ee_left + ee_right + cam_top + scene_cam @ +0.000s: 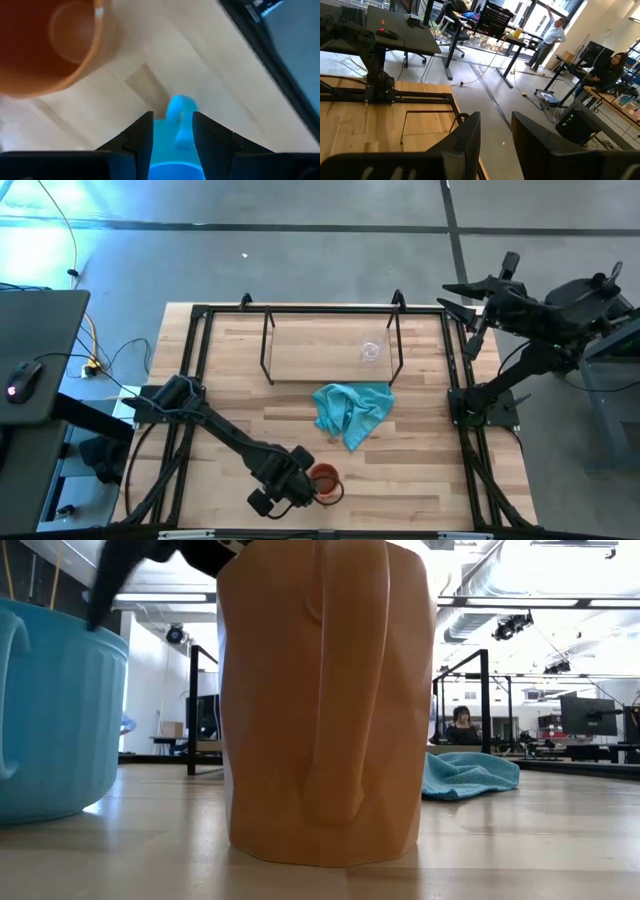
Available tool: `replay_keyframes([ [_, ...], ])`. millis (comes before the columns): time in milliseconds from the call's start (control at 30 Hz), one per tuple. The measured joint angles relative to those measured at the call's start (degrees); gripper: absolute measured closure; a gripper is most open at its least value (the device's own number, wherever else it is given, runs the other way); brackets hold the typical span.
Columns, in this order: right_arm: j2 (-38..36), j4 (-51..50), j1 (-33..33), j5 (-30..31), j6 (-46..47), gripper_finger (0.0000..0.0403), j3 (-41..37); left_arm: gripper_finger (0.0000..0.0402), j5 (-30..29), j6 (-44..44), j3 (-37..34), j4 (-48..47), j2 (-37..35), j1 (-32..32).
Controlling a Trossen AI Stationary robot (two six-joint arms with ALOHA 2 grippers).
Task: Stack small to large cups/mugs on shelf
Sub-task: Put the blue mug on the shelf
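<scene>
Near the table's front edge, my left gripper (172, 137) is open above the blue mug; I should squeeze gently before lifting.

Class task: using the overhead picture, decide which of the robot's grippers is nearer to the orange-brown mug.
Left. The left gripper is at the table's near edge right beside the orange-brown mug, over the blue mug. The right gripper waits beyond the table's far right corner.
</scene>
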Motion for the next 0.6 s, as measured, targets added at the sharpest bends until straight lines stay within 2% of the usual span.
replay_keyframes([
  [600,0.0,-0.02,0.0,0.0,-0.15,0.0302,0.0,0.0277,2.25,2.14,0.0,-0.33,0.0,-0.13],
])
